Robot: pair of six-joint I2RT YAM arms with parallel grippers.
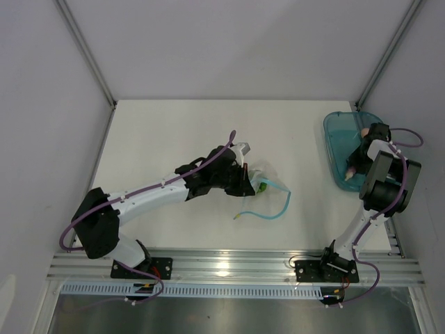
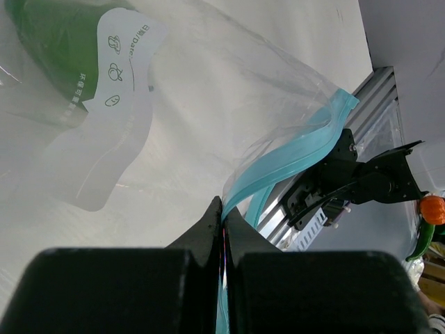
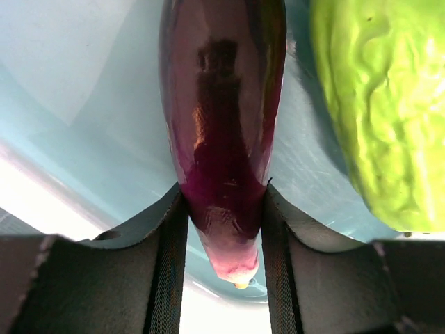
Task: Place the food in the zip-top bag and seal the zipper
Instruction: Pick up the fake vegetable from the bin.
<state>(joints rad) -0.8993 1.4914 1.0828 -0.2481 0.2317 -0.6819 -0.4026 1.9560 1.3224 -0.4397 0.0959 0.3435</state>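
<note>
The clear zip-top bag (image 1: pixel 268 188) lies at the table's middle, its teal zipper (image 1: pixel 281 205) curling open toward the front. A green piece (image 1: pixel 262 186) sits inside it and shows through the plastic in the left wrist view (image 2: pixel 59 42). My left gripper (image 1: pixel 247 186) is shut on the bag's teal zipper edge (image 2: pixel 292 160), both fingers pinching it (image 2: pixel 224 221). My right gripper (image 1: pixel 356 165) is over the teal tray (image 1: pixel 337 136), shut on the purple eggplant (image 3: pixel 222 125). The light green long vegetable (image 3: pixel 379 104) lies beside it. A pink piece (image 1: pixel 363 131) lies in the tray.
The teal oval tray stands at the table's right edge by the frame post. A metal rail (image 1: pixel 236 268) with both arm bases runs along the near edge. White walls enclose the back and sides.
</note>
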